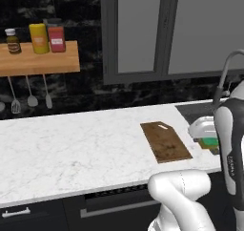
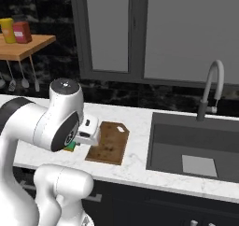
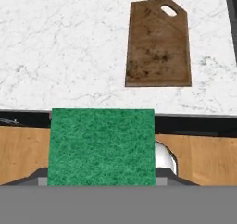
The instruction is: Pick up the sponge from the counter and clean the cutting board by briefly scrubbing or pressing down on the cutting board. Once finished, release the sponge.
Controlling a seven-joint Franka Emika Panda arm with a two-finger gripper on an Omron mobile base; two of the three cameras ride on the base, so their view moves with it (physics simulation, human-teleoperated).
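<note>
nearest to the hand camera is the sponge (image 3: 102, 146), its green top very close between the places where the finger tips should be. the tips themselves are hidden by it, so i judge, but cannot see directly, that the gripper (image 3: 102, 179) is clamped on the sponge. in the left base view the sponge (image 1: 209, 142) sits under the white hand, just beside the near right corner of the cutting board (image 1: 165, 141). in the right base view a small green piece (image 2: 70, 146) shows under the hand, just left of the cutting board (image 2: 108, 142).

the cutting board (image 3: 159, 43) lies flat on the counter (image 1: 71, 149), with its pale hole at the far end and some dark stains on the wood. in the hand view, floor shows beside the sponge, below the counter edge, so the sponge seems to be lifted and out in front of that edge, nearer to the robot than the board.

as i judge it, the pick up is done. left to do: carry the sponge over the board, press or scrub shortly, then let it go.

the arm is folded tight, with the elbow high and the hand low, pointing forward and down toward the board.
</note>
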